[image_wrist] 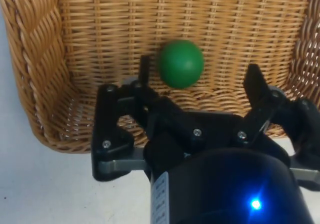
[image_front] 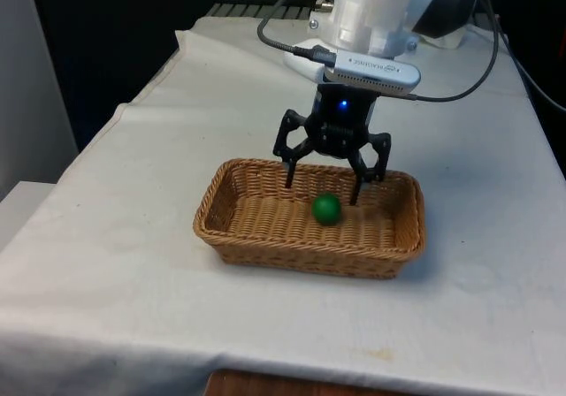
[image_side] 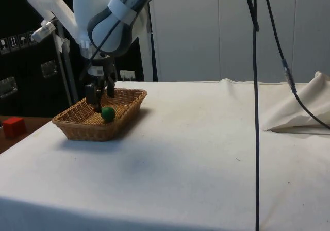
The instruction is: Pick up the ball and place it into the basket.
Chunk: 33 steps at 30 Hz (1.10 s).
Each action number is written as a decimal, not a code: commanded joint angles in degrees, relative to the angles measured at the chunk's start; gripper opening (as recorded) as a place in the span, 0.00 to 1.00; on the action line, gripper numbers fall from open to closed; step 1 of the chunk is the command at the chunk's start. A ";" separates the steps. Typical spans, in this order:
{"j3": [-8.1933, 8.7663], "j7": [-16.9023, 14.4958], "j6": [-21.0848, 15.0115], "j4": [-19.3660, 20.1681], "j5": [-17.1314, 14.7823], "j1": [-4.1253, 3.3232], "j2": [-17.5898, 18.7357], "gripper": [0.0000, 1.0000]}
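**Ball lying in the basket, gripper spread above**

The basket (image_front: pixel 221 215) is holding the green ball (image_front: pixel 326 208) on its floor — the gripper (image_front: pixel 324 184), fingers spread and empty, is hovering just above, so retreat looks straight upward.

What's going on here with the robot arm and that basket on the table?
The white arm's black hand hangs open just above a wicker basket on the white cloth. A small green ball lies on the basket's woven floor, below and between the spread fingers, which do not grip it. So the ball is in the basket, and the hand is holding nothing.
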State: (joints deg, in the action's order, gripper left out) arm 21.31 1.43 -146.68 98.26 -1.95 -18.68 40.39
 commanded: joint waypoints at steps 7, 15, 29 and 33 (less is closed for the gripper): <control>0.06 0.11 0.06 0.00 -0.06 -0.06 0.00 1.00; 0.46 0.40 1.03 2.81 0.63 -1.38 -3.67 1.00; -0.29 0.69 2.29 9.97 2.18 -2.29 -11.69 1.00; -0.11 0.63 2.64 13.75 2.86 -2.75 -15.87 1.00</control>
State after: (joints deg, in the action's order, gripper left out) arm 20.91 2.01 -144.16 110.70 0.52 -21.14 25.95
